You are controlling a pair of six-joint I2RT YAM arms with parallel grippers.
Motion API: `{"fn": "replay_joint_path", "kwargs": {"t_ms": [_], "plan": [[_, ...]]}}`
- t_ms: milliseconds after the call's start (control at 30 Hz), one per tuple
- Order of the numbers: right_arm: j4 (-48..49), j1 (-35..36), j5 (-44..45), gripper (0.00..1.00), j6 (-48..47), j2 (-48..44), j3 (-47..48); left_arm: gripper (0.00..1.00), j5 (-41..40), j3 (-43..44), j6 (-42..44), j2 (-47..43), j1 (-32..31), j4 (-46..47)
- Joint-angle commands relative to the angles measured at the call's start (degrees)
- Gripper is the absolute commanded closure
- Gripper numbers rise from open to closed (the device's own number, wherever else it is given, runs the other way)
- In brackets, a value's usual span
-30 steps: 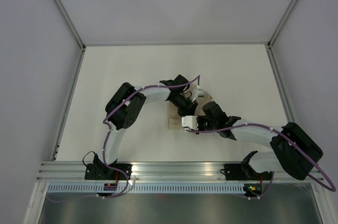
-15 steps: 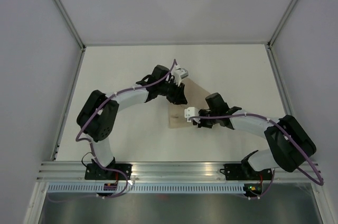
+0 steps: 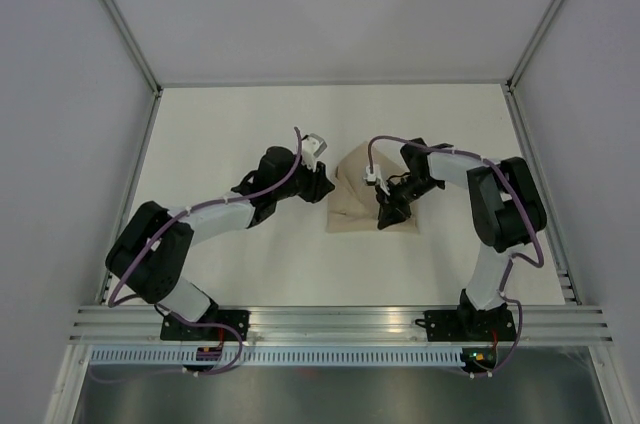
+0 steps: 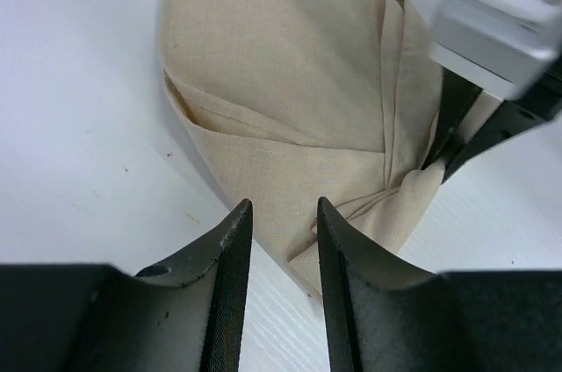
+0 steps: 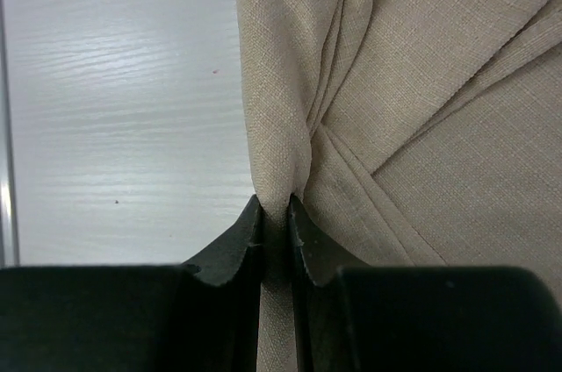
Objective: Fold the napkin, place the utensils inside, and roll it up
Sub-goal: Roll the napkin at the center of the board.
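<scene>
The beige napkin (image 3: 356, 196) lies folded in uneven layers at mid-table. My right gripper (image 3: 386, 216) reaches in from the right and is shut on a bunched fold at the napkin's near right edge. The right wrist view shows the cloth (image 5: 421, 82) pinched between the jaws of that gripper (image 5: 277, 207). My left gripper (image 3: 326, 190) is open and empty just left of the napkin. In the left wrist view its tips (image 4: 283, 207) sit over the cloth's near edge (image 4: 290, 100), with the right gripper (image 4: 450, 148) beyond. The fork is out of view.
The white table (image 3: 230, 124) is bounded by a grey rail at the left (image 3: 135, 184), one at the right (image 3: 530, 164) and a back edge (image 3: 330, 84). Both arm bases sit on the metal rail (image 3: 330, 319) at the near edge.
My left gripper has drawn back to the left, off the napkin. My right arm has swung round to the napkin's right side. The cloth now lies wider and further right.
</scene>
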Motion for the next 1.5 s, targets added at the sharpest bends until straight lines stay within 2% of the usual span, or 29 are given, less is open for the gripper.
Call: {"fn": "replay_joint_path", "kwargs": {"t_ms": [0,133,367,567,833,1067,1467], "plan": [[-14.99,-2.93,-3.67,0.94,-9.26,6.82,3.76,0.59,-3.02,-1.98,3.95,-3.80,-3.01,7.47],[-19.49,-4.95,-4.81,0.94,-10.85,12.53,8.16,0.54,-6.88,-1.64,12.56,-2.58,-8.55,5.37],[-21.43,-5.57,-5.07,0.94,-10.77,15.54,10.89,0.53,-15.05,2.31,29.43,3.92,-20.94,0.80],[-21.25,-5.66,-4.46,0.94,-10.15,17.03,11.50,0.51,-14.89,7.32,35.51,9.63,-24.73,-2.72],[-20.55,-5.75,-4.02,0.95,-9.10,18.00,11.94,0.50,-13.31,12.07,38.86,15.35,-26.41,-4.83],[-19.85,-5.83,-3.14,0.95,-8.22,18.35,11.94,0.50,-8.22,13.39,37.98,16.32,-26.50,-7.64],[-19.58,-5.83,-2.88,0.96,-7.60,18.97,12.21,0.51,-8.39,15.50,38.69,22.12,-26.41,-7.91]]}}
